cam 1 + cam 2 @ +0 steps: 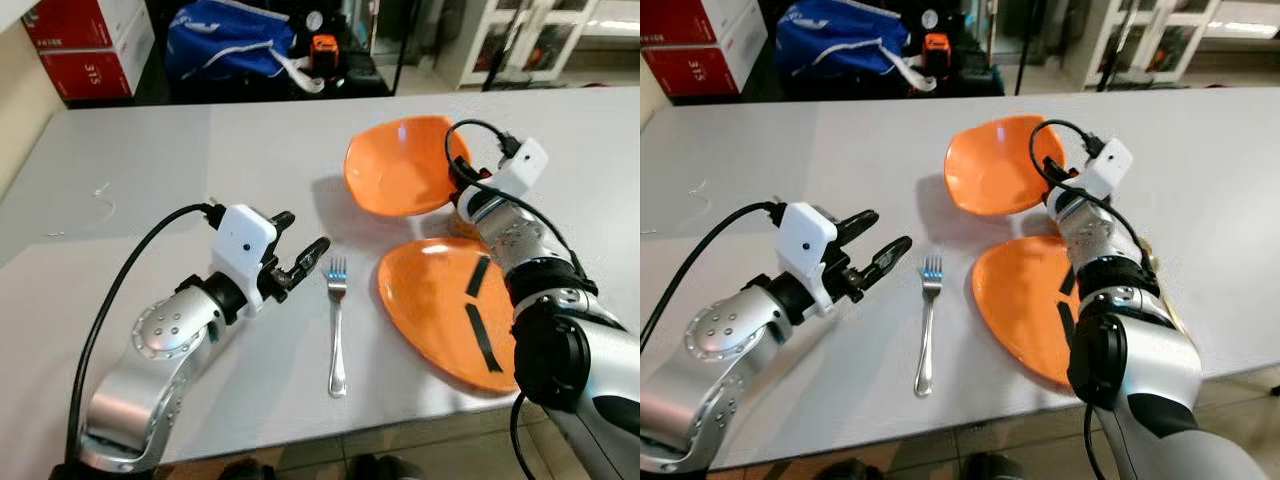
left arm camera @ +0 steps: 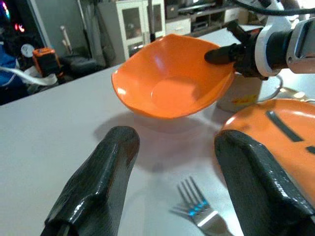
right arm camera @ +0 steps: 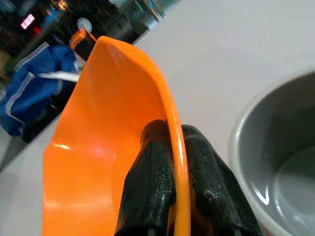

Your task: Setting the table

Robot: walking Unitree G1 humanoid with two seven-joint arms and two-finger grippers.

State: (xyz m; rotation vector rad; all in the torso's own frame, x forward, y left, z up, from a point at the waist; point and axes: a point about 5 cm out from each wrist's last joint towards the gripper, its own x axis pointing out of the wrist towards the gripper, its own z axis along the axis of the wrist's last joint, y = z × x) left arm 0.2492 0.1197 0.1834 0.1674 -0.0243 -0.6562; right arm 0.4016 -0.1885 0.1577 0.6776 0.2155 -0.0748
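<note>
On the grey table [image 1: 150, 170], the right gripper [image 3: 177, 147] pinches an orange bowl [image 1: 400, 165] by its rim (tilted), apparently placing it beside the plate [image 1: 440, 310]; next, lower and release. The left gripper [image 1: 300, 250] hovers spread near the fork [image 1: 337, 330].

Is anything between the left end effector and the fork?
Nothing visible. The left end effector is open beside the fork, with bare table between them. The right end effector is shut on the bowl rim, away from that path.
</note>
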